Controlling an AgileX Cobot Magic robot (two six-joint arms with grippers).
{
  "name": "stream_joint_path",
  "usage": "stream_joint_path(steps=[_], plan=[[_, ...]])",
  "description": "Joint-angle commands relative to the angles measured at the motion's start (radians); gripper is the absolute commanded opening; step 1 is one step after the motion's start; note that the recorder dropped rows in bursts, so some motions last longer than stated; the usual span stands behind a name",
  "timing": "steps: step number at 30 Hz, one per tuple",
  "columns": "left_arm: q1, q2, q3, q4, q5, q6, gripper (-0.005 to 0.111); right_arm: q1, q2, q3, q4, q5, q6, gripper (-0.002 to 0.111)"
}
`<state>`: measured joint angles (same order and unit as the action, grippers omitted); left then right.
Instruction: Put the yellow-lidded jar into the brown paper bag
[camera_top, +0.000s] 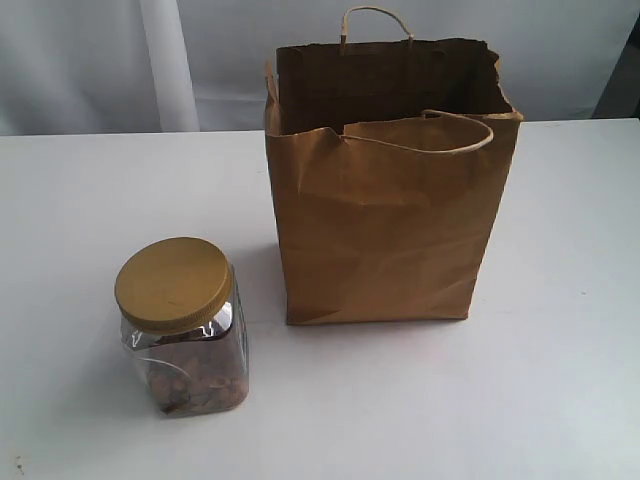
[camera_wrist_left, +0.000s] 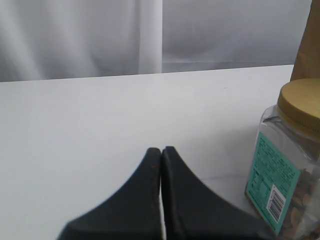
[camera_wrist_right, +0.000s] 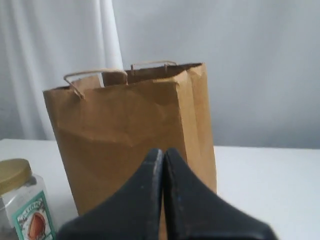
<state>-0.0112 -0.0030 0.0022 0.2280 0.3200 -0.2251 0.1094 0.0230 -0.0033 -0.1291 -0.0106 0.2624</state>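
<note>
table (camera_top: 560, 400): white | bag (camera_top: 385, 230): upright, centre-far, mouth open | jar (camera_top: 185, 320): upright on table, near-left of bag, outside it, not touching | left gripper (camera_wrist_left: 161, 152): clenched, empty, beside jar | right gripper (camera_wrist_right: 163, 152): clenched, empty, facing bag

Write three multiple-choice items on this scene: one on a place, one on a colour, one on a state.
1. In the exterior view, where is the jar?
A. inside the bag
B. upright on the table, left of the bag
C. lying on its side behind the bag

2. What colour is the jar's lid?
A. red
B. white
C. yellow

3. How is the left claw?
A. shut and empty
B. wide open
C. shut on the jar

Answers:
1 B: it stands on the table, apart from the bag.
2 C: the round top shows yellow.
3 A: its fingers meet with nothing between them.
</note>
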Motion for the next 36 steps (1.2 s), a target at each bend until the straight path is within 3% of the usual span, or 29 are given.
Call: stream_joint_path(steps=[1,12,16,19,22,27,32,36], plan=[[-0.005,0.003,-0.002,-0.004,-0.009,-0.004,0.001,-0.007,-0.005,0.003,-0.008,-0.096,0.000,0.000],[-0.005,0.003,-0.002,-0.004,-0.009,-0.004,0.001,-0.007,-0.005,0.003,0.049,-0.170,0.033,0.000],[-0.005,0.003,-0.002,-0.004,-0.009,-0.004,0.001,-0.007,0.070,-0.176,0.040,0.099,0.033,0.000],[-0.005,0.003,-0.002,-0.004,-0.009,-0.004,0.001,-0.007,0.239,-0.401,0.040,0.413,-0.015,0.000],[-0.005,0.003,-0.002,-0.004,-0.009,-0.004,0.001,-0.005,0.384,-0.566,0.040,0.612,-0.032,0.000],[-0.005,0.003,-0.002,-0.004,-0.009,-0.004,0.001,-0.005,0.625,-0.835,0.049,0.791,-0.262,0.000],[-0.005,0.003,-0.002,-0.004,-0.009,-0.004,0.001,0.001,0.816,-1.061,0.095,1.076,-0.274,0.000],[-0.005,0.003,-0.002,-0.004,-0.009,-0.004,0.001,0.105,0.947,-1.249,0.116,1.138,-0.310,0.000]])
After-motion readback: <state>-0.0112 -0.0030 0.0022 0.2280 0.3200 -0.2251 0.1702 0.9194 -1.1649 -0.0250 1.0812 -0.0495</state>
